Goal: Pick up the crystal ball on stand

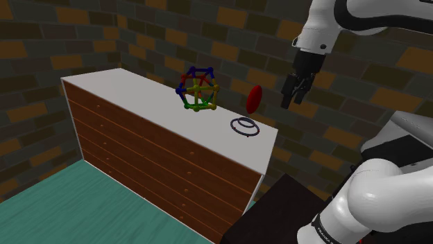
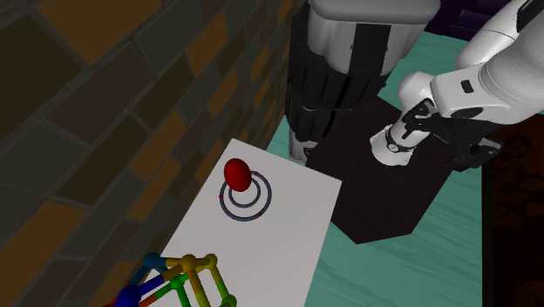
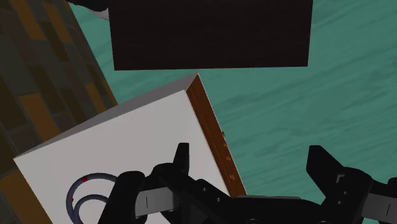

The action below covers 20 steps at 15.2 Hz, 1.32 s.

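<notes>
A red ball hovers a little above a dark double-ring stand at the near end of a white-topped dresser. From above, the ball sits over the rings. My black gripper hangs at about the ball's height, to the shoulder view's right of it, past the dresser's end edge. In the wrist view the gripper is open with nothing between its fingers. There the dresser's corner and teal floor lie below, and the rings show beside one finger.
A multicoloured ball-and-stick frame stands on the dresser top behind the ball. A brick wall runs along the dresser's back. My black stand box sits just off the dresser's end, on the teal floor.
</notes>
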Available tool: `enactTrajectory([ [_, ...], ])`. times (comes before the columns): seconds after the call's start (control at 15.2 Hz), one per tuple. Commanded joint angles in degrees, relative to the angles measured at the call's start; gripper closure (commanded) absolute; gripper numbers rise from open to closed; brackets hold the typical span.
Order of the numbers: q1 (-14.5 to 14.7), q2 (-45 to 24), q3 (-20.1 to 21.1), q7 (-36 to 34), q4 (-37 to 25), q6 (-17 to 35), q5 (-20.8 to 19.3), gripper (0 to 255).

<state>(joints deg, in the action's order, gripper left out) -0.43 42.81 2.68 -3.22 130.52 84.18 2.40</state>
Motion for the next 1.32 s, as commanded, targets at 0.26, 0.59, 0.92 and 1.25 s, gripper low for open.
enactTrajectory([
  [0.26,-1.1,0.0,-3.0,4.4,4.6,9.5,-3.2,0],
  [0.59,-2.5,-2.2,-7.1,9.5,8.5,21.9,-6.4,0],
  [0.92,-3.5,-6.7,-11.6,14.7,10.1,34.6,-8.4,0],
  [1.25,-3.4,-13.2,-16.6,20.3,9.4,46.9,-8.5,0],
])
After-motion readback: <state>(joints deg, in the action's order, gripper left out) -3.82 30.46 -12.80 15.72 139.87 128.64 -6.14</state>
